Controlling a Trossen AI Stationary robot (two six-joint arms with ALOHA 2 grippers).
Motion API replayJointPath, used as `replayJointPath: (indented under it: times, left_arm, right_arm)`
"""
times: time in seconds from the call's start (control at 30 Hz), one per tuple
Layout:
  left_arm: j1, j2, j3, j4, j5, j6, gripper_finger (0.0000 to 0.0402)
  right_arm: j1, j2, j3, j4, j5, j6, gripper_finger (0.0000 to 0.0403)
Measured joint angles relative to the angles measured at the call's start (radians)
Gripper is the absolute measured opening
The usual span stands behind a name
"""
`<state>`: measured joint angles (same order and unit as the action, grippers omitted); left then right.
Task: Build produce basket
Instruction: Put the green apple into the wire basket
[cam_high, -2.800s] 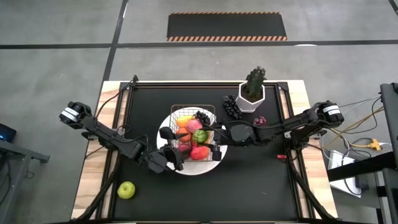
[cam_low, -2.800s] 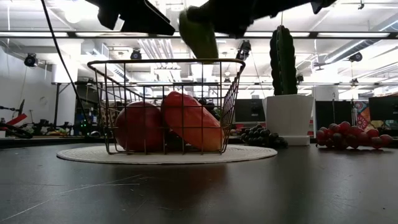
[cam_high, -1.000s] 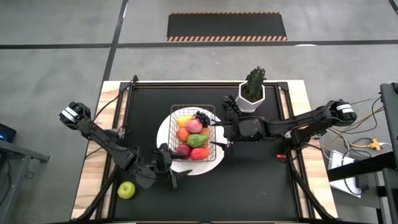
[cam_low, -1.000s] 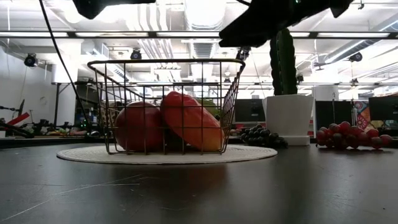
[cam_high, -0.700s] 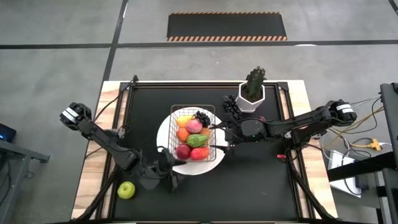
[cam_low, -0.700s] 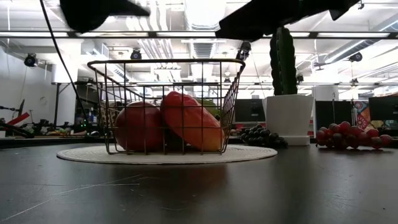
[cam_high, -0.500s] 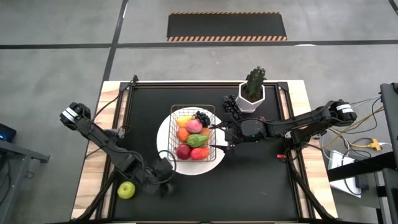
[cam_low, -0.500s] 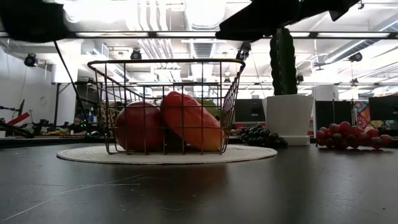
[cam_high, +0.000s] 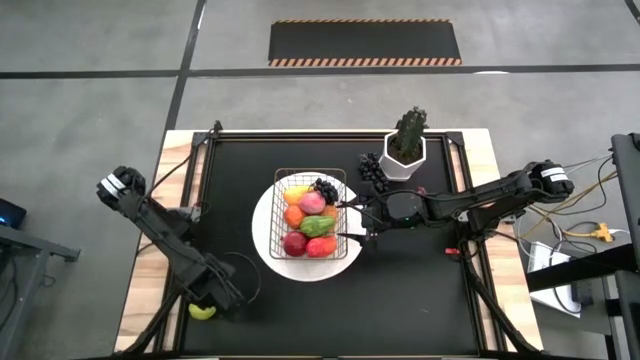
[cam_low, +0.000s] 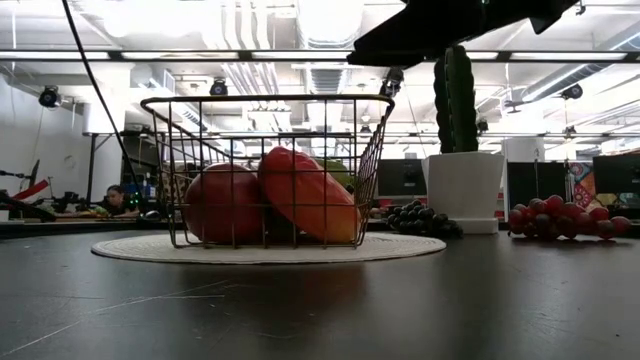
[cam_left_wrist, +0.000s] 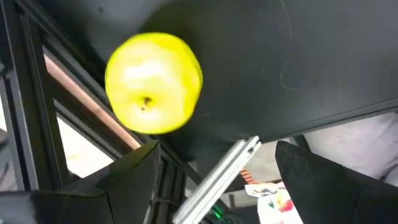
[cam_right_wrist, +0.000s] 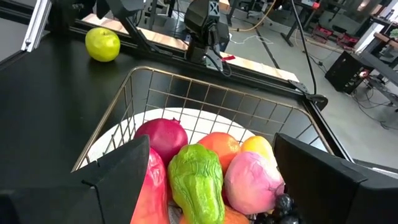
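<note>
The wire basket (cam_high: 312, 215) stands on a round white plate (cam_high: 268, 250) and holds several toy fruits, among them a green pepper (cam_right_wrist: 198, 180). It also shows in the low view (cam_low: 265, 170). A green apple (cam_left_wrist: 153, 83) lies on the table near its near left corner (cam_high: 203, 311). My left gripper (cam_high: 214, 299) hovers open right above the apple, its fingers (cam_left_wrist: 124, 180) apart and off it. My right gripper (cam_high: 352, 221) is open and empty just right of the basket.
A white pot with a spiky plant (cam_high: 405, 148) stands at the back right. A dark grape bunch (cam_high: 372, 172) and a red one (cam_high: 418, 193) lie beside it. The table's wooden left rim (cam_high: 150, 270) runs close by the apple.
My left gripper has swung from the plate's near left edge toward the table's near left corner and now stands over the green apple. My right gripper has kept still, open beside the basket. The pepper it held earlier above the basket now lies among the fruits.
</note>
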<state>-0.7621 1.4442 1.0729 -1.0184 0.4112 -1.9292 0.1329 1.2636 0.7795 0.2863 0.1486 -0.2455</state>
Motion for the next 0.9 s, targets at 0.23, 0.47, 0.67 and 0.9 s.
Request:
replayJointPath:
  times: [0.23, 0.47, 0.67, 0.9]
  left_arm:
    - [-0.057, 0.026, 0.000, -0.018, -0.027, 0.049, 0.0302]
    - [-0.110, 0.050, -0.012, -0.021, -0.039, 0.029, 0.0302]
    - [-0.121, 0.059, -0.015, -0.020, -0.055, 0.024, 0.0302]
    - [-0.133, 0.059, -0.018, -0.016, -0.052, 0.003, 0.0337]
  right_arm:
    - [0.000, 0.000, -0.001, -0.002, 0.000, 0.002, 0.0329]
    - [0.000, 0.000, -0.001, -0.001, 0.000, 0.007, 0.0329]
    - [0.000, 0.000, -0.001, -0.001, 0.000, 0.010, 0.0329]
    - [0.000, 0.000, -0.001, -0.002, 0.000, 0.010, 0.0329]
